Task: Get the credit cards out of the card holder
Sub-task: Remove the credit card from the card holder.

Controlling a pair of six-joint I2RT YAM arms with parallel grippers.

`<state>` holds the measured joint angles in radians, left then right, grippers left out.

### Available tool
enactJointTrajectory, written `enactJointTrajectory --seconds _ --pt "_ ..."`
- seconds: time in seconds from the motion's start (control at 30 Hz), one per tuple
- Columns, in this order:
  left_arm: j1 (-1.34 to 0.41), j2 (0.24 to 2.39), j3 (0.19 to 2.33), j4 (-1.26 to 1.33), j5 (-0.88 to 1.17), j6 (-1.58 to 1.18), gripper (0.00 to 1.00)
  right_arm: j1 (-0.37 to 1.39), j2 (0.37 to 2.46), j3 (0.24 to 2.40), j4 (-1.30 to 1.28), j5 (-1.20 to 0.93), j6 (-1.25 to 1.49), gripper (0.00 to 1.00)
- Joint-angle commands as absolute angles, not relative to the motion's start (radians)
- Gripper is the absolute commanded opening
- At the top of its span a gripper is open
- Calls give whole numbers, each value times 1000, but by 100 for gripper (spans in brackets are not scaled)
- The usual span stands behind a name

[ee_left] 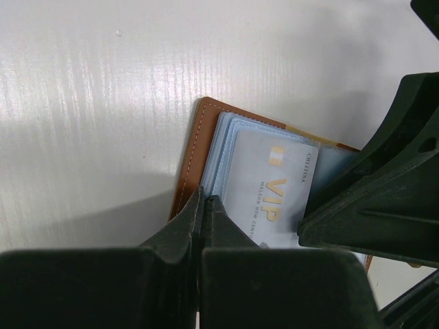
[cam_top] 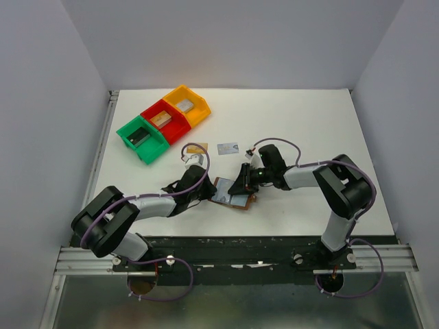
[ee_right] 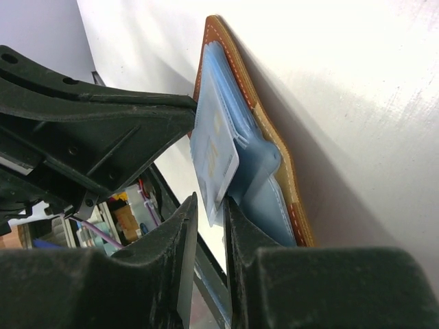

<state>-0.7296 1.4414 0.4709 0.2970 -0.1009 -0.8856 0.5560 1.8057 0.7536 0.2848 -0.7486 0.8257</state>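
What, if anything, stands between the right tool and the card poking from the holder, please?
Nothing visible: the right tool straddles the protruding silvery card, while the shut left tool sits at the card holder beside it.

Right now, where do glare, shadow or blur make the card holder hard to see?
Top external: even light, no strong glare, but the card holder is small. Left wrist: streaky glare on the table, left gripper dark and blurred, VIP card sharp. Right wrist: the card holder shadows the table, right gripper dark and soft.
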Motion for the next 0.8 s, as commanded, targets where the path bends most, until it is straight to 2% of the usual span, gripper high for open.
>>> enactJointTrajectory --seconds 0.0,0.3,0.57,0.77 --pt "-729 1489 454 202 -60 -857 0 554 1839 782 275 -752 831 29" --pt "-729 1480 445 199 -67 -870 0 554 1829 764 291 -762 831 19" --pt "-730 1482 440 199 -69 -876 0 554 1824 736 327 -778 841 18" --pt "-730 1480 439 198 -71 -879 0 554 1809 733 327 -784 838 21"
